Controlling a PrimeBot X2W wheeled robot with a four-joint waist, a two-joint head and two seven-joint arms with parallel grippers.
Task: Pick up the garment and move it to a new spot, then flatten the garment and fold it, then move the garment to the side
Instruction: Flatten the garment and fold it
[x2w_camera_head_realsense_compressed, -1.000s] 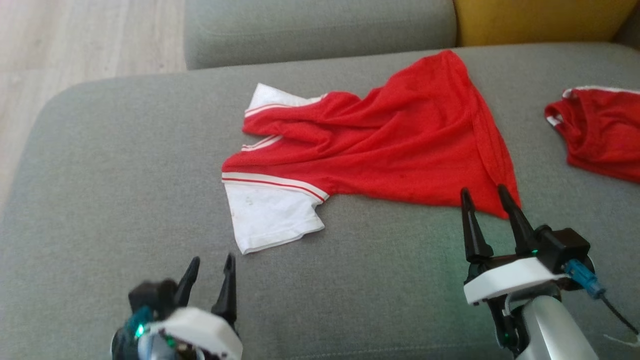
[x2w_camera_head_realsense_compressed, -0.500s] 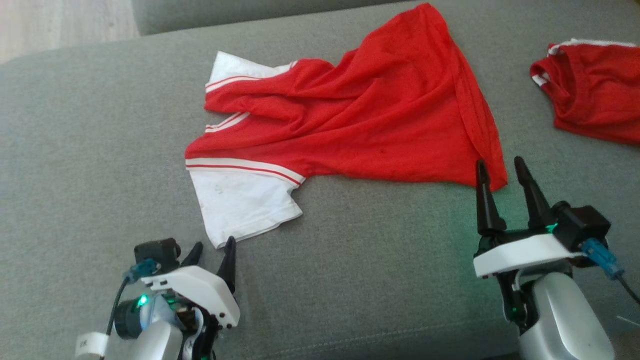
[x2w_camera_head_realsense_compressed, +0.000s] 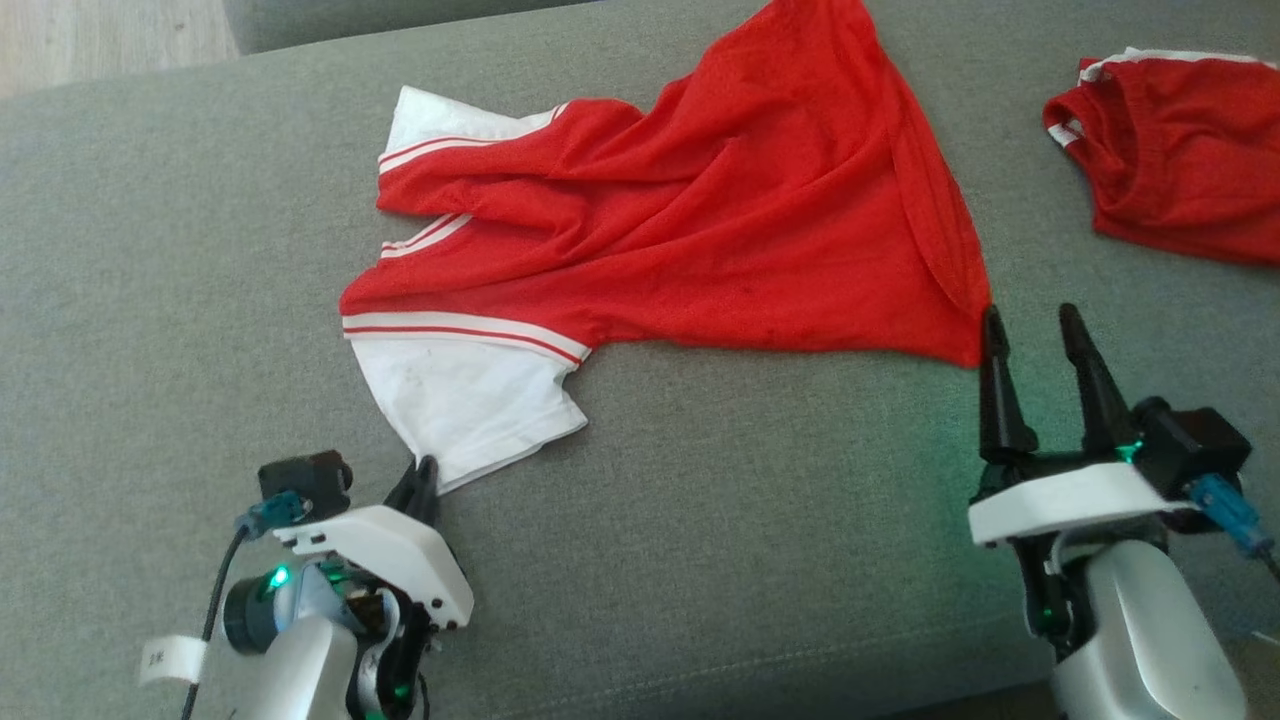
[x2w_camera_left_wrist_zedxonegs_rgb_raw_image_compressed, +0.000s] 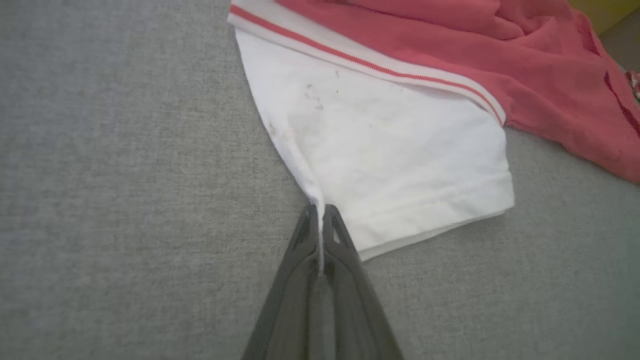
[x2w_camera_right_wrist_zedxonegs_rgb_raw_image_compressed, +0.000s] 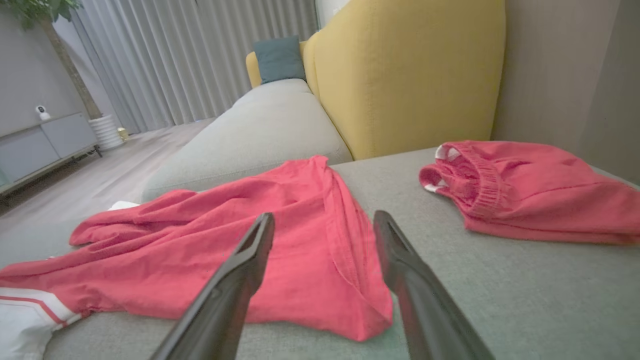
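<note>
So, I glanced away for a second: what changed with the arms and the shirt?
The left gripper moved forward and its fingers shut on the shirt at a white sleeve corner. The right gripper stays open by the red hem; shirt and shorts lie unmoved.

Head view down onto sofa (x2w_camera_head_realsense_compressed: 700, 560), left wrist close on sleeve (x2w_camera_left_wrist_zedxonegs_rgb_raw_image_compressed: 390, 150), right wrist low, garment (x2w_camera_right_wrist_zedxonegs_rgb_raw_image_compressed: 225, 240) shared

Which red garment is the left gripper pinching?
The spread-out red shirt: the left gripper is shut on its white sleeve. The bunched red garment lies apart.
</note>
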